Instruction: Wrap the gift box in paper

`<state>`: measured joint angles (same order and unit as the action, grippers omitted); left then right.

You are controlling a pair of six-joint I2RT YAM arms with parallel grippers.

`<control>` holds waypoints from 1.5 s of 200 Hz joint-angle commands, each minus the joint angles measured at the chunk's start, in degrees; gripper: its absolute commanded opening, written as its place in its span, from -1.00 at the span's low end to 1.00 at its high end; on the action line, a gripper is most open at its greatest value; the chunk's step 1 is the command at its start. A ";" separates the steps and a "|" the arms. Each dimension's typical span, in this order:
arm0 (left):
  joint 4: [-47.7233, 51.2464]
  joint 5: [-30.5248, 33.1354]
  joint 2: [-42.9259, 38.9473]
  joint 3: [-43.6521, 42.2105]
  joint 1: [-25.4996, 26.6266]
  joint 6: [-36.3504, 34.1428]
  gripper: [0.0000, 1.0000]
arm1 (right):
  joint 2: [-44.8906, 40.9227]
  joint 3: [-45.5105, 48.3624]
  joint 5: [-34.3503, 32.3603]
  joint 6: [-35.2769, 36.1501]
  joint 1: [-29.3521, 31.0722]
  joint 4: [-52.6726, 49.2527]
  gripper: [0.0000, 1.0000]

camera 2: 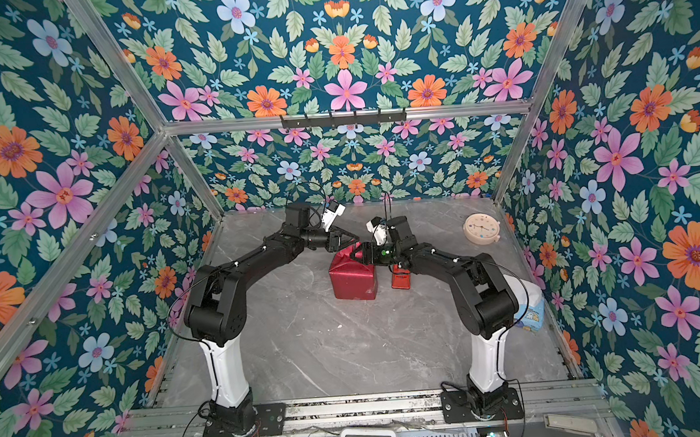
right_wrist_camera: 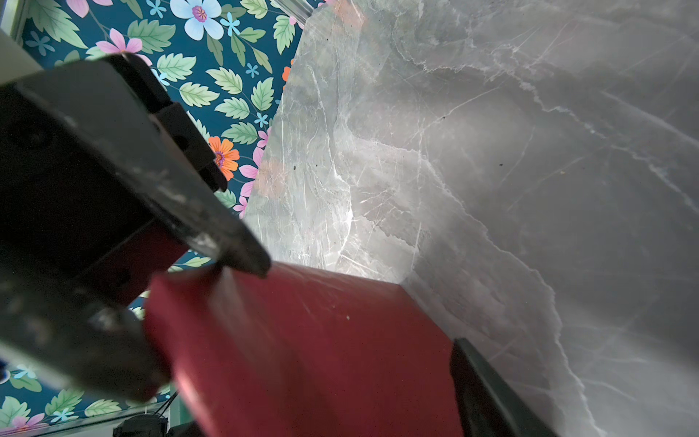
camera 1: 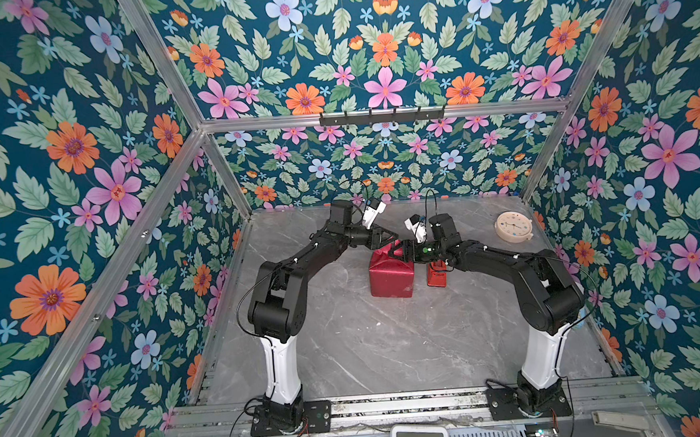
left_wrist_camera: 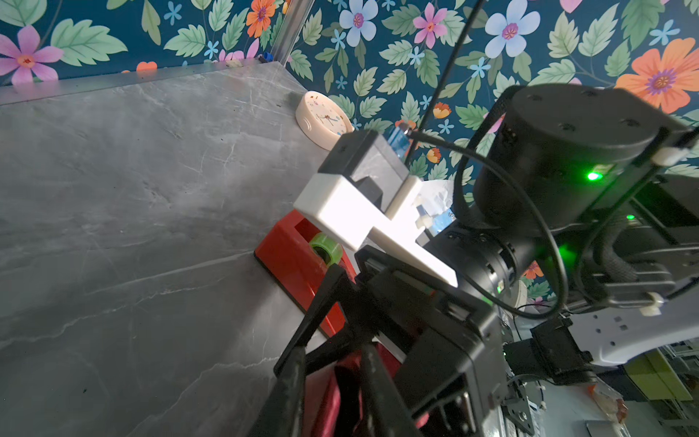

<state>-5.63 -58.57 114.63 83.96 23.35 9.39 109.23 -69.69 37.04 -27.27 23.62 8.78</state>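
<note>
Paper-wrapped gift box (camera 1: 391, 277) at mid-table (camera 1: 348, 353).
Tape dispenser (camera 1: 437, 276) just right of it; clock (camera 1: 513, 226) well behind both, near the table's right rear corner.

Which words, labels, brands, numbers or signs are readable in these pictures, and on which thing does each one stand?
No text can be read here.
On the clock: dial marks, too small to read.
On the tape dispenser: dark print on its front, blurred.
On the bag: blue print, too small to read.
On the paper: no print.
</note>
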 commanded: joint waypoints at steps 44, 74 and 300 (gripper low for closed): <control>-0.88 -0.60 -0.27 0.41 0.07 0.24 -0.91 | -0.91 -0.41 -0.83 0.55 0.11 -1.48 0.42; -1.13 0.57 -1.00 0.24 0.02 -0.20 -1.00 | -2.30 -0.36 0.33 -0.48 0.18 -1.06 0.48; -5.77 4.58 -10.18 -11.16 0.04 -1.93 -1.00 | -7.79 8.05 -4.99 -4.96 -2.11 -2.81 0.29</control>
<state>-8.21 -53.82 106.00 74.74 23.40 8.36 101.49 -62.06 35.24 -31.75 21.54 7.07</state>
